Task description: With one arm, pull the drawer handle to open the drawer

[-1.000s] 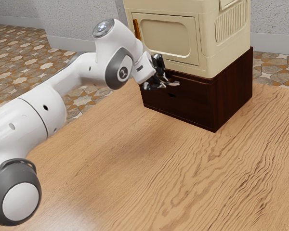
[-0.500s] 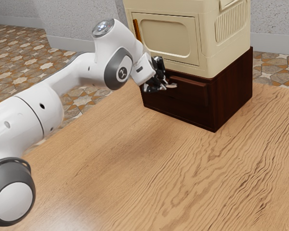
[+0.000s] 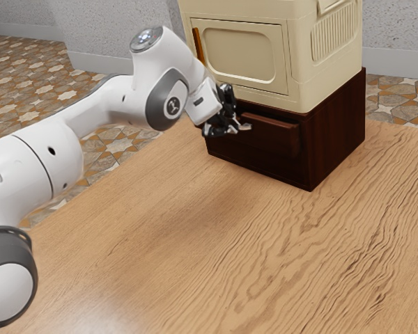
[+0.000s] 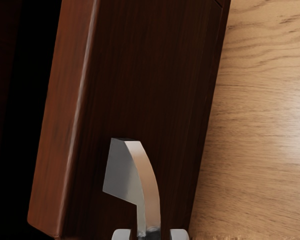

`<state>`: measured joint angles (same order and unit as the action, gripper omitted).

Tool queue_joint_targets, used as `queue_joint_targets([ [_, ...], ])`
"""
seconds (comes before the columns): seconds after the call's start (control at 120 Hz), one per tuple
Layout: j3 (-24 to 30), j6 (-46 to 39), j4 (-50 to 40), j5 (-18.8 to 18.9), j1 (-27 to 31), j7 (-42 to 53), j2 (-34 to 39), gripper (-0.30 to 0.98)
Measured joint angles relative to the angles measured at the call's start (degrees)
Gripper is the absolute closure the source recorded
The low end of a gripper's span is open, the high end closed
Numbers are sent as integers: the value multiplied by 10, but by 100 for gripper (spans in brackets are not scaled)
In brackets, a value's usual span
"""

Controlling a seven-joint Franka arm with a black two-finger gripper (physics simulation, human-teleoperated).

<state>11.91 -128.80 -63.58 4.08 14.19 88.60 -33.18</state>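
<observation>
The metal handle (image 4: 149, 185) is clamped between the fingers of the gripper (image 3: 236, 126), left of the near corner of the dark cabinet (image 3: 336, 136) in the exterior view. The drawer (image 3: 272, 137) is pulled partly out. The cabinet is placed on the table's (image 3: 195, 243) far part, and a cream box (image 3: 334, 73) is supported on top.

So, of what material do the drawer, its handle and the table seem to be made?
The drawer looks like dark red-brown wood, probably varnished: faint grain, shiny edge. The handle seems satin metal: grey side, paler edge reflecting softly. The table looks like light wood, perhaps laminate, slightly glossy: wavy grain and pale glare.
</observation>
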Motion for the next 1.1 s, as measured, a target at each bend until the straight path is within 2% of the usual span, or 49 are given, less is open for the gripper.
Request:
queue_joint_targets([
  [1.1, -2, -5, -129, 0, 19, -12, 91, 66],
])
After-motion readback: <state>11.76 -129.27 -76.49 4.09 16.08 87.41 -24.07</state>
